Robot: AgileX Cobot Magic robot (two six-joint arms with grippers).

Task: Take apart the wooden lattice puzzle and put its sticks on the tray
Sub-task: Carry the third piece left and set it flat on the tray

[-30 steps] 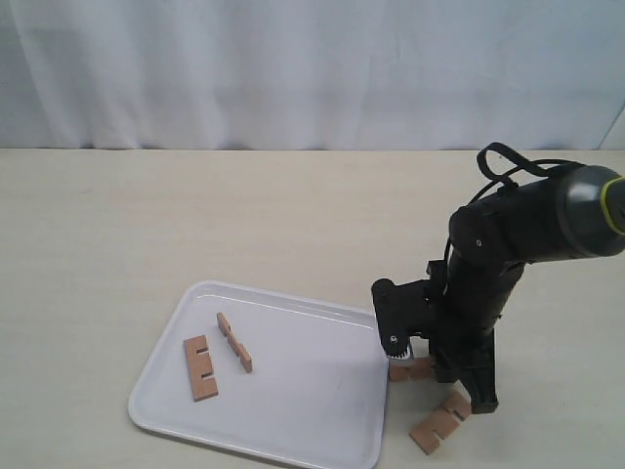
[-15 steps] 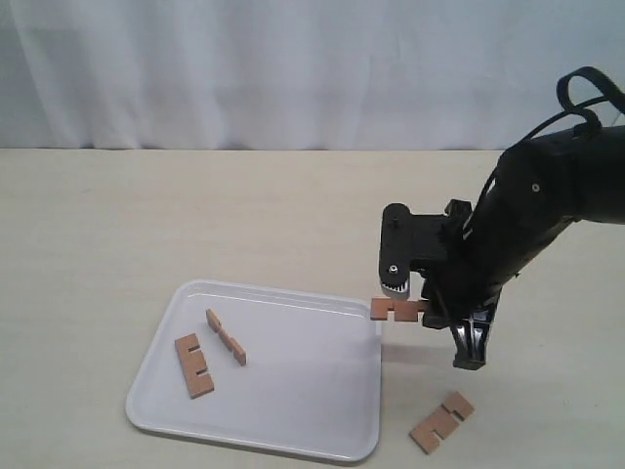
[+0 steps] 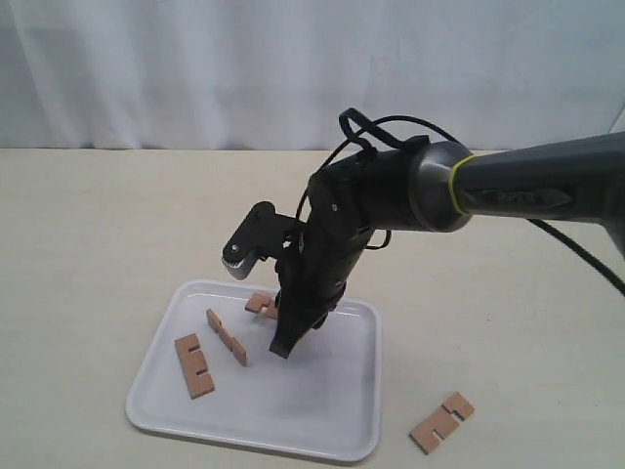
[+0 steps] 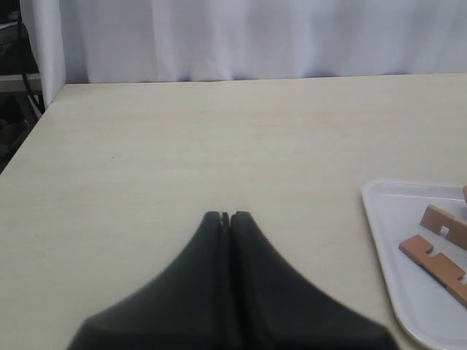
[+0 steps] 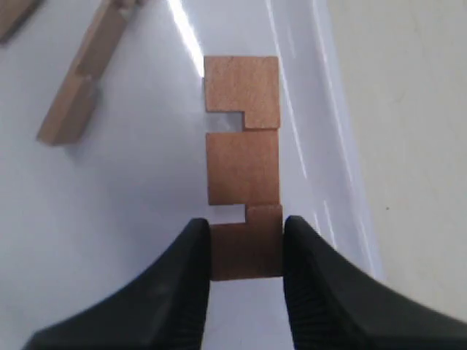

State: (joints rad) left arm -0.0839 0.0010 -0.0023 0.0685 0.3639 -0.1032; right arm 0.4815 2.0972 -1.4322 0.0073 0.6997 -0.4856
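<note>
- step in hand: setting down the third piece. the black right hand (image 5: 246,240) is partly closed, its two fingers clamped on one end of a short flat light-brown wooden stick (image 5: 243,157) with two square notches.
- this held stick juts out over the large flat white plastic tray (image 3: 312,401), just inside the rim on its far side. i cannot tell whether it touches the tray floor or hangs just above it.
- no assembled lattice is in view, so the taking-apart looks done. on the tray's left part are a flat-lying stick (image 3: 196,366) and a thinner-looking stick (image 3: 229,338), which seems to stand on its edge. the two are near each other but apart.
- a fourth stick (image 3: 441,422) lies flat on the surface, off the tray, near its front right corner.
- next move, as i judge it: ease the piece down, part the fingers to let it go away from the other two, then lift off. after that, cross back for the fourth stick. it lies low and thin, so the fingers must reach right down to the surface and pinch its narrow width.
- the black left hand (image 4: 225,219) is closed, fingers pressed together with nothing between them, over the surface to the left of the tray.
- the surface (image 3: 98,225) is a pale beige, matte, faintly grained top. a white curtain (image 3: 195,68) in soft folds closes off the back. dark shapes at one edge of the left wrist view are too dim to name.
</note>
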